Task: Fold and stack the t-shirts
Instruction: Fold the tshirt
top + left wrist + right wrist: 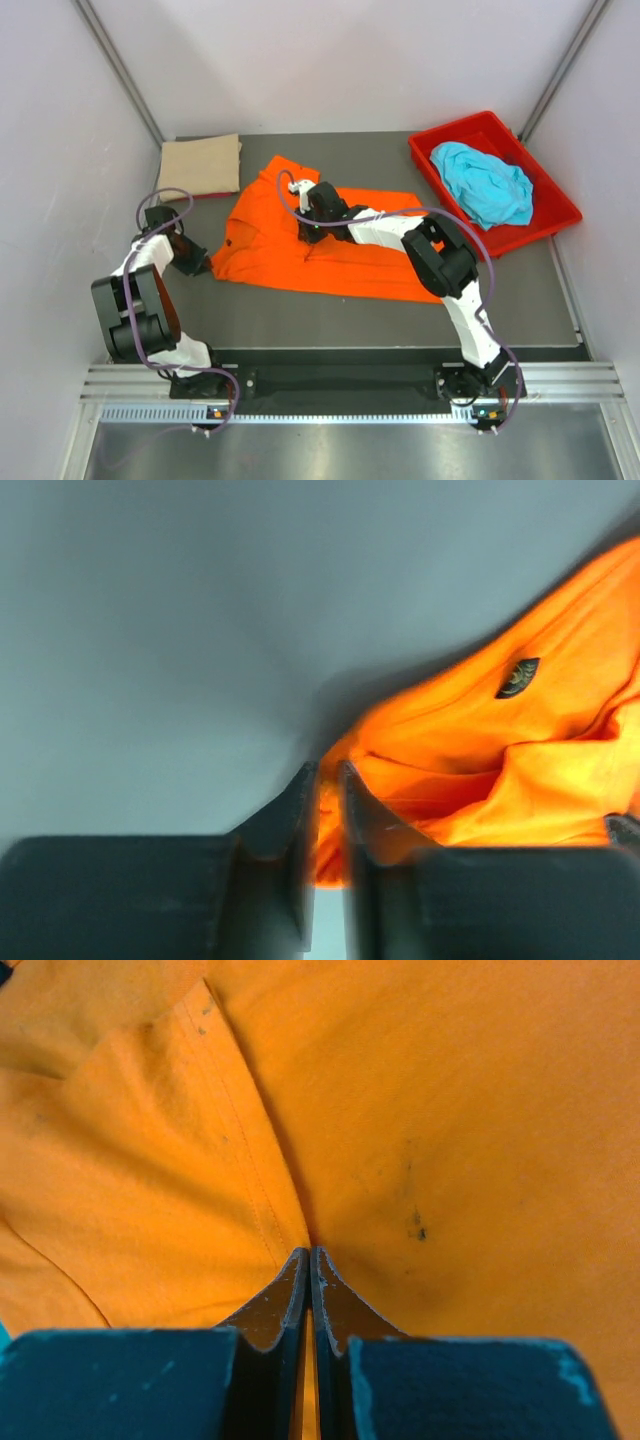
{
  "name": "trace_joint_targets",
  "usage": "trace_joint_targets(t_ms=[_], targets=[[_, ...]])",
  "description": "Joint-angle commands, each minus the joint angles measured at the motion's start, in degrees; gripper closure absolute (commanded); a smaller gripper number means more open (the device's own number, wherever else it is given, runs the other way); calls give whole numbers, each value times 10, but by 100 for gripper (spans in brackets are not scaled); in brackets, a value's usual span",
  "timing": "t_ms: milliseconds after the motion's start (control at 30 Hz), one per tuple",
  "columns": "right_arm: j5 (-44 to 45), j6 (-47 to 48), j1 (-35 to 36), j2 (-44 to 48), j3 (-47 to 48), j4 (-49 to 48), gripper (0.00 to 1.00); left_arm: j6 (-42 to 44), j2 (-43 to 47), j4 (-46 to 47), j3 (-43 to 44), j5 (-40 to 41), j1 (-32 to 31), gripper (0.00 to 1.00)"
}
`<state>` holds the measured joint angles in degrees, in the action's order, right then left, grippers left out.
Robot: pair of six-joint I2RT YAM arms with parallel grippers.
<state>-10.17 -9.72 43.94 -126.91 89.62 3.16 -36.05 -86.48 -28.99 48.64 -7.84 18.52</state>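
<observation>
The bright orange t-shirt [300, 250] lies partly folded across the middle of the table. My left gripper [196, 262] is slightly open at its lower left corner [331, 820]. My right gripper [305, 228] is shut on a fold of the orange t-shirt [440, 1120] near its upper middle, and the cloth fills the right wrist view. The tan t-shirt [200, 166] lies folded at the back left. The turquoise t-shirt [485, 183] lies crumpled in the red bin [548, 232].
The red bin stands at the back right, next to the right wall. White enclosure walls stand on the left, back and right. Dark grey table surface [300, 315] shows in front of the orange shirt.
</observation>
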Motion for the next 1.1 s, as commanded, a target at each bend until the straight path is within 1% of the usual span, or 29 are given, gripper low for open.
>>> trace_joint_targets(t_ms=[0,33,100,200,267,300,333,367,433,467,533,567,600,633,667,700,733,767,833,867,900,933,967,1067], targets=[[5,-10,-11,27,2,-21,100,15,4,-24,34,9,0,67],[1,-12,-11,28,1,-21,100,18,12,-32,37,3,1,63],[-5,-16,-11,29,3,-18,100,45,31,-42,48,-17,0,59],[-8,-18,-11,28,6,-13,100,67,97,-74,54,11,-1,58],[-6,-21,-11,27,9,-7,100,66,122,-74,31,-3,-6,59],[-3,-21,-11,25,13,-3,99,65,135,-70,20,-29,-12,60],[2,-23,-11,26,14,-1,97,63,155,-67,9,-36,-19,62],[10,-24,-11,27,16,7,89,56,163,-63,-1,-41,-38,63],[20,-26,-11,36,19,17,79,45,179,-43,-32,-65,-55,64],[28,-29,-11,42,16,27,72,32,179,-33,-55,-73,-67,64],[39,-36,-12,71,11,40,66,16,169,-4,-72,-82,-76,65],[49,-43,-13,83,5,59,63,4,160,4,-81,-84,-77,67],[57,-47,-12,110,2,74,62,-2,149,8,-82,-82,-77,68],[68,-54,-13,123,-2,90,62,-9,126,10,-81,-62,-78,68],[94,-76,-14,153,-20,121,61,-17,113,10,-75,-54,-78,68],[98,-92,-16,169,-34,133,61,-20,100,11,-72,-40,-78,68],[98,-121,-18,184,-51,141,61,-24,76,4,-68,-5,-77,68],[113,-132,-25,198,-92,154,61,-31,64,0,-57,15,-77,68],[135,-155,-27,250,-140,159,61,-35,36,-8,-49,44,-77,67],[167,-162,-29,267,-186,166,61,-39,29,-22,-40,72,-77,67],[180,-167,-33,298,-209,171,61,-39,20,-26,-39,73,-77,67],[190,-178,-43,314,-229,176,62,-42,19,-31,-39,98,-77,67],[191,-183,-48,327,-268,178,61,-43,22,-40,-43,118,-77,67],[219,-209,-58,379,-327,188,62,-45,50,-38,-64,121,-77,67]])
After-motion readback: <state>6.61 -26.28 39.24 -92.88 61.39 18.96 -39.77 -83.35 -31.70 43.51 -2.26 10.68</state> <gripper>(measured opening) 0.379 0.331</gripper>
